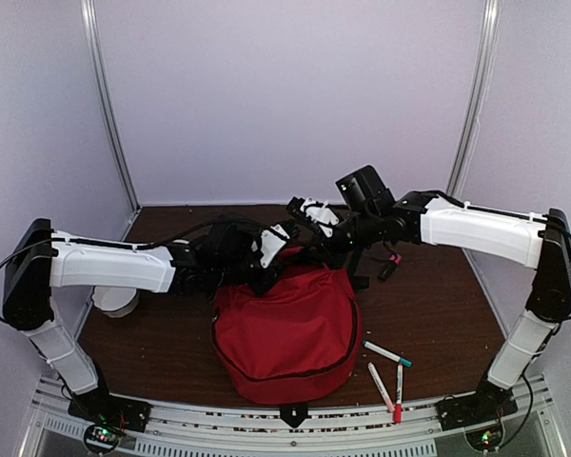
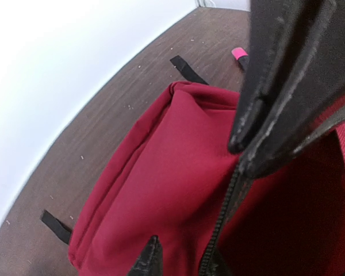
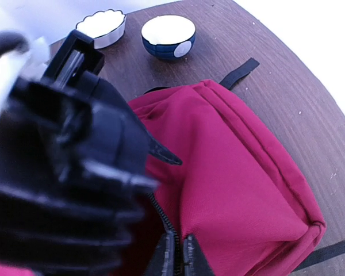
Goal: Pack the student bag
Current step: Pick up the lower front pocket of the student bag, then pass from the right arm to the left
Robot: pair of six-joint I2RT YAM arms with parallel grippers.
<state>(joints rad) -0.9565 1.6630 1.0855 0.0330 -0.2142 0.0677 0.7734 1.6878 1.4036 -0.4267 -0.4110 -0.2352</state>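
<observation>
The student bag [image 1: 287,328], a large red backpack, lies at the table's middle with its zipper [image 2: 223,221] partly undone. My right gripper [image 3: 182,256] is shut on the bag's zipper edge; in the left wrist view it [image 2: 241,155] pinches that edge from above. My left gripper [image 2: 181,265] straddles the red fabric beside the zipper. One fingertip [image 2: 150,256] rests outside on the cloth and the other is mostly cut off at the frame's bottom. Whether it pinches the fabric does not show. From above, both grippers meet over the bag's far end [image 1: 284,249].
Three markers [image 1: 388,354] [image 1: 381,386] [image 1: 398,392] lie at the front right, and a black thing with a pink end [image 1: 390,262] lies to the right of the bag's far end. A white scalloped dish [image 3: 100,26] and a blue bowl [image 3: 168,35] stand to the left. Black straps [image 2: 57,226] trail from the bag.
</observation>
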